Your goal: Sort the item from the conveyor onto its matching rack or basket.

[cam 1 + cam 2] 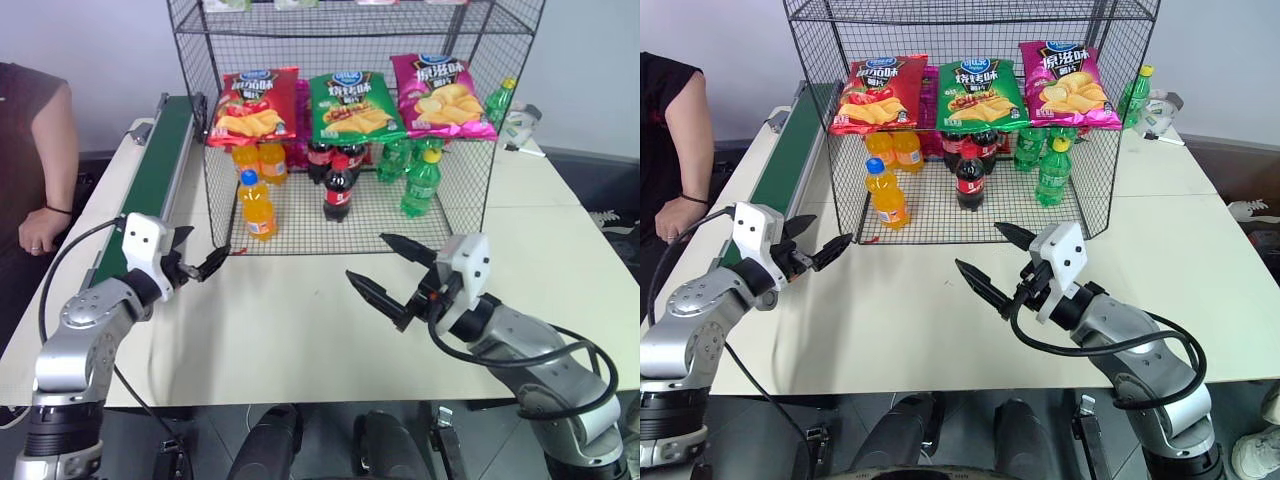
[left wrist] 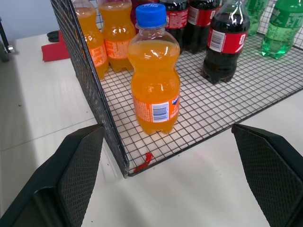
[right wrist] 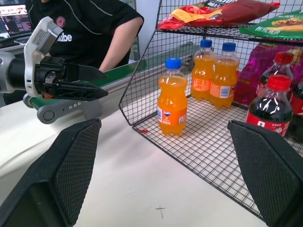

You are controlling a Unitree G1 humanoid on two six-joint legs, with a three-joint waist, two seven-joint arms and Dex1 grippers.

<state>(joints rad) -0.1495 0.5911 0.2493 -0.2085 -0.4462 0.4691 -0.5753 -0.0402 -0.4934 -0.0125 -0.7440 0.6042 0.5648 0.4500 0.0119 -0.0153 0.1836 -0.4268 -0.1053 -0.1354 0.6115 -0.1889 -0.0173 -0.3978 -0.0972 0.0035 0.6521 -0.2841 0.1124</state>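
Three orange soda bottles (image 1: pixel 257 205) in rack (image 1: pixel 215 200), two grippers' fingers spread, left (image 1: pixel 196 262); right (image 1: pixel 383 268)

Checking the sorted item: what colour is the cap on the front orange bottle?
Blue; the orange bottle shows it best in the left wrist view.

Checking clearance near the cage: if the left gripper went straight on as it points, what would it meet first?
Probably the rack's front corner wire, with the orange soda bottle just behind; depth is unclear.
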